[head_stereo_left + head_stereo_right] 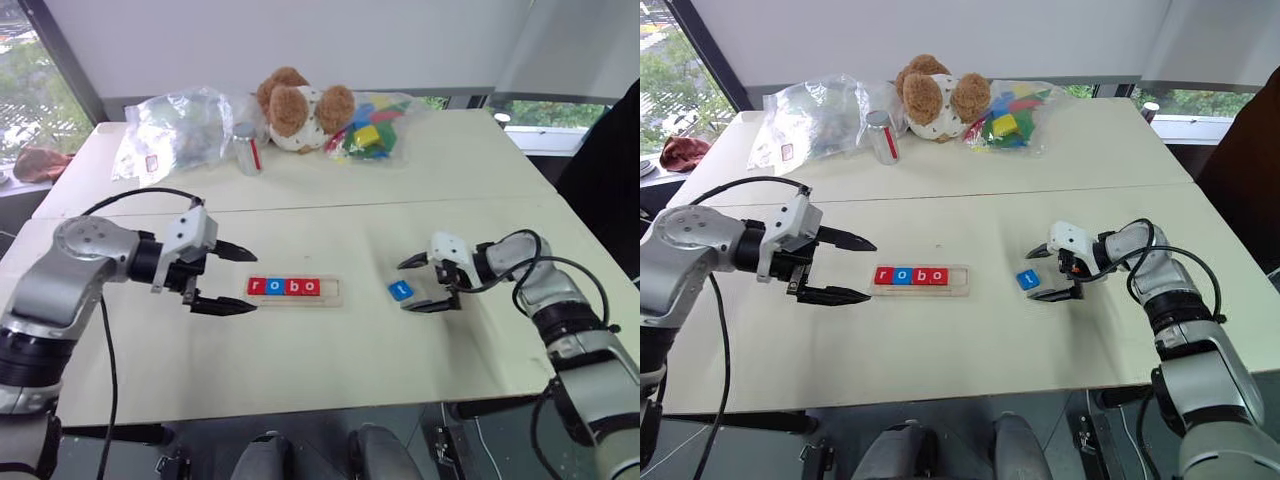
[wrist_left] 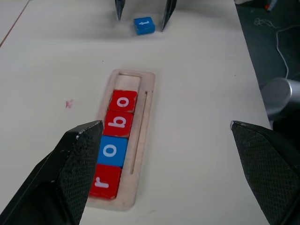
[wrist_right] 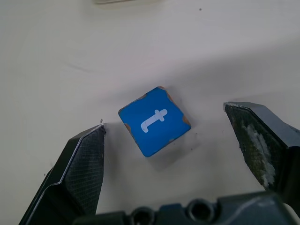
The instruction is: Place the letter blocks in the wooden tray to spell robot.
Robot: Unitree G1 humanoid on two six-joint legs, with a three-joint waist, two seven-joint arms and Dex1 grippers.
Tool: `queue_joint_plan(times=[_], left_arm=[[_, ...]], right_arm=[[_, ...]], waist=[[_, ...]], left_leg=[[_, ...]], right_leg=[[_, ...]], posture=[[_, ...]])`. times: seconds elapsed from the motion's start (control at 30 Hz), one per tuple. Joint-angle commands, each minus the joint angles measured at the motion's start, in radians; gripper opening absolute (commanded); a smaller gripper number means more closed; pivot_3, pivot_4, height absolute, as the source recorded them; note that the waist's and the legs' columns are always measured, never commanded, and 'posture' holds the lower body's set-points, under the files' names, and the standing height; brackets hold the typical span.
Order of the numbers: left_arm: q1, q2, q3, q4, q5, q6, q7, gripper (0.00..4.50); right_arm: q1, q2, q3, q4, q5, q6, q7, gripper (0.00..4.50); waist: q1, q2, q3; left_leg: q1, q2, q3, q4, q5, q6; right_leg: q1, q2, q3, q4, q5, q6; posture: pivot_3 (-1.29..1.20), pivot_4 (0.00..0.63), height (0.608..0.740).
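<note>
- Pale cream table [image 1: 330, 360] carries the whole scene, with windows and a white wall behind it.
- Nearest on the robot's left, the left gripper [image 1: 232, 279] hovers just off the left end of the wooden tray [image 1: 333, 298], its two black fingers spread wide with nothing between them.
- That tray lies flat near the table's middle, its long side running left to right.
- Four letter blocks [image 1: 285, 287] sit in its groove side by side, touching: red r [image 2: 106, 182], blue o [image 2: 111, 151], red b [image 2: 118, 122], red o [image 2: 124, 101]; the slot at the tray's right end is bare wood.
- To the right of the tray and apart from it, the fifth tile, the blue t block [image 3: 154, 120], lies flat on the table, turned at a slant to the tray.
- The right gripper [image 1: 420, 285] points down toward that block from the robot's right, fingers released and parted; in the right wrist view one finger stands on each side of the tile, neither touching it.
- Farther back, a small silver can [image 1: 247, 149] with a red stripe stands upright.
- Left of the can lies a crumpled clear plastic bag [image 1: 175, 125].
- Right of the can lies a brown and white teddy bear [image 1: 298, 108].
- Beside the bear, a clear bag of multicoloured blocks [image 1: 372, 128] rests near the table's far edge.
</note>
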Motion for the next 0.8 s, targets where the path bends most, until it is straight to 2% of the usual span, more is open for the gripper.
queue_joint_plan(times=[0.03,0.13,0.17,0.2,0.3,0.37,0.47,0.53,0.63,0.73,0.8], left_arm=[[0.007,0.013,0.043,-0.047,-0.027,0.014,0.029,4.50],[0.025,0.017,0.058,-0.065,-0.036,0.023,0.051,4.50],[0.031,0.021,0.063,-0.070,-0.039,0.026,0.057,4.50],[0.037,0.023,0.070,-0.074,-0.044,0.031,0.064,4.50],[0.052,0.028,0.085,-0.081,-0.051,0.035,0.074,4.50],[0.058,0.030,0.086,-0.085,-0.055,0.036,0.079,4.50],[0.060,0.032,0.083,-0.086,-0.060,0.035,0.086,4.50],[0.062,0.035,0.082,-0.080,-0.060,0.030,0.085,4.50],[0.048,0.031,0.069,-0.056,-0.053,0.021,0.082,4.50],[0.020,0.019,0.047,-0.034,-0.046,0.013,0.075,4.50],[0.006,0.011,0.033,-0.022,-0.041,0.008,0.071,4.50]], right_arm=[[-0.074,0.036,0.038,0.120,-0.063,-0.048,0.031,4.40],[-0.122,0.052,0.062,0.216,-0.109,-0.063,0.054,4.40],[-0.129,0.058,0.061,0.232,-0.109,-0.062,0.067,3.84],[-0.133,0.063,0.060,0.244,-0.106,-0.055,0.086,3.59],[-0.129,0.071,0.058,0.257,-0.101,-0.049,0.124,1.99],[-0.116,0.069,0.050,0.246,-0.092,-0.040,0.142,1.18],[-0.103,0.075,0.005,0.189,-0.043,0.037,0.141,1.12],[-0.086,0.084,-0.028,0.063,0.003,0.191,0.132,1.12],[-0.044,0.117,-0.068,-0.205,0.057,0.460,0.036,1.12],[-0.004,0.144,-0.038,-0.445,0.054,0.718,-0.035,1.12],[0.012,0.159,-0.018,-0.536,0.052,0.809,-0.069,1.12]], waist=[[0.000,0.000,0.000],[-0.003,0.000,0.000],[-0.003,0.000,0.000],[-0.003,0.000,0.000],[-0.003,0.000,0.000],[-0.003,0.000,0.000],[-0.001,-0.001,0.000],[0.000,0.000,0.000],[-0.006,0.000,0.000],[-0.001,0.001,0.000],[0.004,0.001,0.000]], left_leg=[[0.000,0.000,0.000,0.000,0.000,0.000],[0.001,0.000,0.000,0.000,0.000,-0.001],[0.001,0.000,0.000,0.000,0.002,-0.003],[0.001,0.000,0.000,0.000,0.002,-0.003],[0.001,0.000,0.000,0.000,0.002,-0.003],[0.002,0.000,0.000,0.000,0.001,-0.002],[0.002,0.000,-0.001,0.000,0.001,-0.002],[0.002,0.000,-0.001,0.000,0.001,-0.003],[0.000,0.000,-0.001,0.000,0.002,-0.004],[-0.002,0.000,-0.001,-0.001,0.002,-0.005],[-0.002,0.000,-0.001,-0.001,0.002,-0.004]], right_leg=[[0.000,0.000,0.000,0.000,0.000,0.000],[0.001,0.000,0.000,0.000,0.000,0.000],[0.001,0.000,0.000,0.000,0.000,0.000],[0.001,0.000,0.000,0.000,0.000,0.000],[0.002,-0.001,0.000,0.000,0.000,0.000],[0.003,-0.001,0.000,0.000,0.000,0.000],[0.003,-0.001,0.000,0.000,0.000,0.000],[0.002,-0.001,-0.001,0.000,0.000,0.000],[-0.001,-0.001,0.000,0.002,0.000,0.000],[-0.004,-0.001,0.000,0.003,0.000,0.000],[-0.005,-0.001,0.000,0.003,0.000,0.000]], posture=[[0.00,0.150,0.740],[0.00,0.150,0.740],[0.00,0.150,0.740],[0.00,0.150,0.740],[0.00,0.150,0.740],[0.00,0.150,0.740],[0.00,0.150,0.740],[0.00,0.150,0.740],[0.00,0.150,0.740],[0.00,0.150,0.740],[0.00,0.150,0.740]])
